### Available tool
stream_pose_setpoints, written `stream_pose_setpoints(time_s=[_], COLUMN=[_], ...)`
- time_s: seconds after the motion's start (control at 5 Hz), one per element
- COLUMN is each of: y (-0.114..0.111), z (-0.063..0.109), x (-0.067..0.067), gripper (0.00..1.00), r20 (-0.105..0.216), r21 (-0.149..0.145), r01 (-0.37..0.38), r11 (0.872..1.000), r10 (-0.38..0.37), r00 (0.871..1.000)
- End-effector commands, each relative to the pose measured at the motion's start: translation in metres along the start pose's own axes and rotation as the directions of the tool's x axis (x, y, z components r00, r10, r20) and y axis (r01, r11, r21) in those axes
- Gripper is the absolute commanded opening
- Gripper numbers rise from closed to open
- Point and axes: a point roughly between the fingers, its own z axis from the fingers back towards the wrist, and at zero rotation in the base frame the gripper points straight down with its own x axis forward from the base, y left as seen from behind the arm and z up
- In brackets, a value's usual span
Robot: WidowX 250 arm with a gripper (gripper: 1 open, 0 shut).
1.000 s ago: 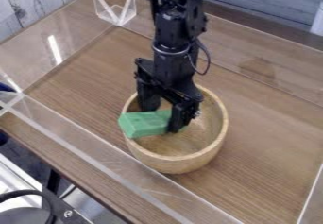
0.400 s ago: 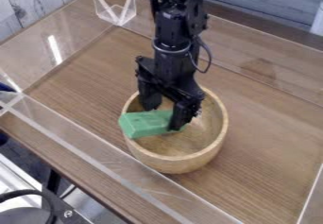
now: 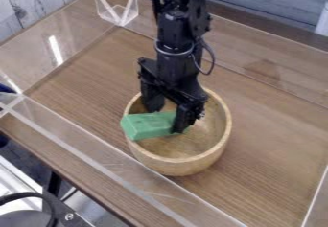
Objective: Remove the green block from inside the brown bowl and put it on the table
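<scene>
Likely robotics lab: wood-grain tabletop [image 3: 256, 73], clear acrylic edging [image 3: 96, 164], black cables [image 3: 29, 198].

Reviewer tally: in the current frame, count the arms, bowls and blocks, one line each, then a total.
Robot arm: 1
Brown bowl: 1
Green block: 1
Total: 3

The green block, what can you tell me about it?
The green block is small, flat, rectangular, bright green and matte. It sits tilted inside the brown bowl, toward its left side as pictured. The black tool is right over its far side, hiding part of it; whether they touch is unclear.
</scene>
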Motion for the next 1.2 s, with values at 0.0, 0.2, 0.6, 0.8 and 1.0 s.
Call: stream_pose_setpoints(time_s=[0.0,0.2,0.6,0.8,1.0], y=[0.001,0.001,0.002,0.003,0.003], z=[0.008,0.01,0.016,0.02,0.024], x=[0.007,0.007,0.007,0.007,0.007], gripper=[0.0,0.0,0.0,0.0,0.0], r20=[0.042,0.043,0.045,0.048,0.05], r21=[0.008,0.004,-0.004,-0.008,-0.011], r01=[0.0,-0.002,-0.008,-0.012,-0.015], r11=[1.0,1.0,1.0,1.0,1.0], r10=[-0.001,0.002,0.008,0.012,0.015], r00=[0.999,0.999,0.999,0.999,0.999])
